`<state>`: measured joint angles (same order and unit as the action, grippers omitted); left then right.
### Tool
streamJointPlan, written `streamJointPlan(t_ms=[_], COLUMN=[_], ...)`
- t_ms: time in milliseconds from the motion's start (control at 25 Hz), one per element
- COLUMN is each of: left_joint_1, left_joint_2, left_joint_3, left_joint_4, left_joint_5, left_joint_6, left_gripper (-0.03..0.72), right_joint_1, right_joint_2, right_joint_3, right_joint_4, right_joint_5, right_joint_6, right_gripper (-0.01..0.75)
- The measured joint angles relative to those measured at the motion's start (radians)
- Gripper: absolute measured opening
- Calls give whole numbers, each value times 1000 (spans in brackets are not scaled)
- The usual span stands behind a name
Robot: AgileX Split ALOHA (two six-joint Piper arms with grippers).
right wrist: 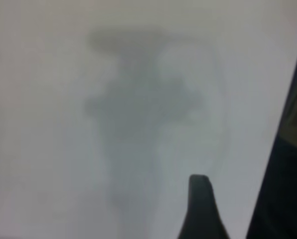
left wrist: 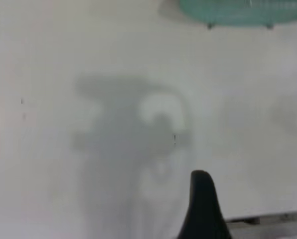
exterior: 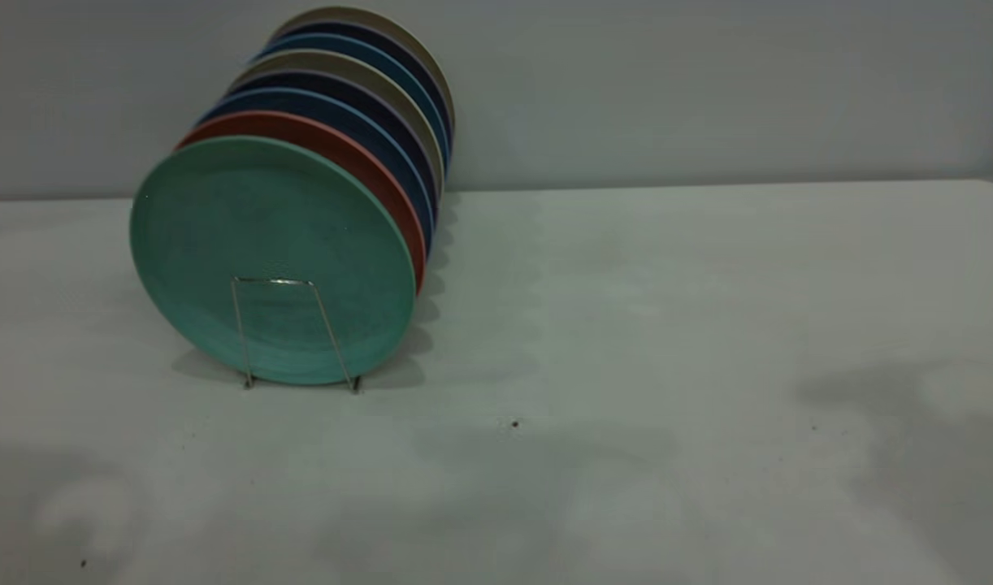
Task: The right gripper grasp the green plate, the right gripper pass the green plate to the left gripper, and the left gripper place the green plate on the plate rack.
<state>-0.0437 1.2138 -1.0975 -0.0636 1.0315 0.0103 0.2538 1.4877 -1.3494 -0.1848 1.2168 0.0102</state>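
The green plate (exterior: 269, 244) stands upright at the front of the plate rack (exterior: 273, 281), leaning back on the other plates, with the rack's front wire loop across its lower face. Neither arm shows in the exterior view. In the left wrist view my left gripper (left wrist: 201, 199) appears as a single black wedge over bare table, well away from the green plate's lower rim (left wrist: 243, 12) and the rack's feet (left wrist: 209, 25). My right gripper (right wrist: 200, 199) is likewise a black wedge above bare table, holding nothing. No plate shows in the right wrist view.
Behind the green plate stand a salmon plate (exterior: 358, 154), dark blue plates (exterior: 375, 130) and beige plates (exterior: 399, 36). The white table (exterior: 667, 325) stretches wide to the right and front. The table's edge (left wrist: 268, 219) lies near the left gripper. A dark area (right wrist: 288, 174) borders the right wrist view.
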Motion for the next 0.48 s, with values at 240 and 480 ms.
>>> streamJointPlan(t_ms=[240,480], left_joint_1=[0,0], left_joint_2=[-348,-620], left_joint_3=[183,362], left_joint_4=[0,0], left_joint_5=[26,47], left_joint_6=[23,29], left_gripper=[553,553], right_joint_1=[90,96], right_joint_2=[-347,-629], right_joint_3=[241,411], right_joint_4=[89,151], right_joint_5=[16,24], right_joint_6=[2,2], right_gripper=[546,546])
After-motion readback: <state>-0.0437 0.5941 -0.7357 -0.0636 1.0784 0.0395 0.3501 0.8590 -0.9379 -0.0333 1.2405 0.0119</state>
